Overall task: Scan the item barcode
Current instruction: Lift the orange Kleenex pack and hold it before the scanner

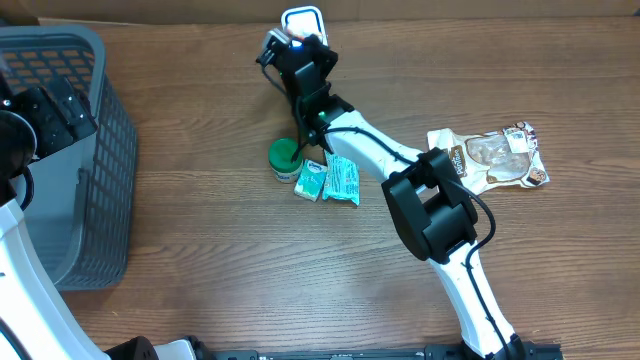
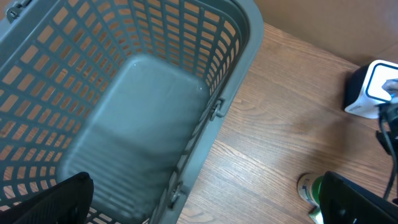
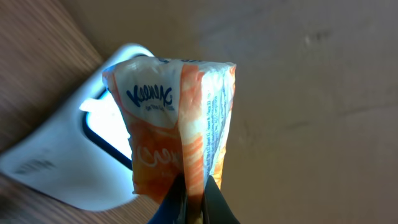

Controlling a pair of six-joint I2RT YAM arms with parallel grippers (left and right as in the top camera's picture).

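The item is an orange and white tissue pack (image 3: pixel 174 118), held upright with my right gripper (image 3: pixel 194 193) shut on its lower edge. It hangs right in front of the white scanner (image 3: pixel 68 155), whose bright window faces it. Seen from overhead, the right gripper (image 1: pixel 292 48) sits just before the scanner (image 1: pixel 303 18) at the table's far edge, and the arm covers most of the pack. I cannot make out a barcode. My left gripper (image 2: pixel 205 208) is open and holds nothing, hovering over the grey basket (image 2: pixel 236 37).
The grey basket (image 1: pixel 110 150) fills the left side of the table. A green-lidded can (image 1: pixel 284 158) and two green packets (image 1: pixel 330 180) lie beneath the right arm. A printed snack bag (image 1: pixel 495 158) lies at the right. The scanner (image 2: pixel 370 90) also shows in the left wrist view.
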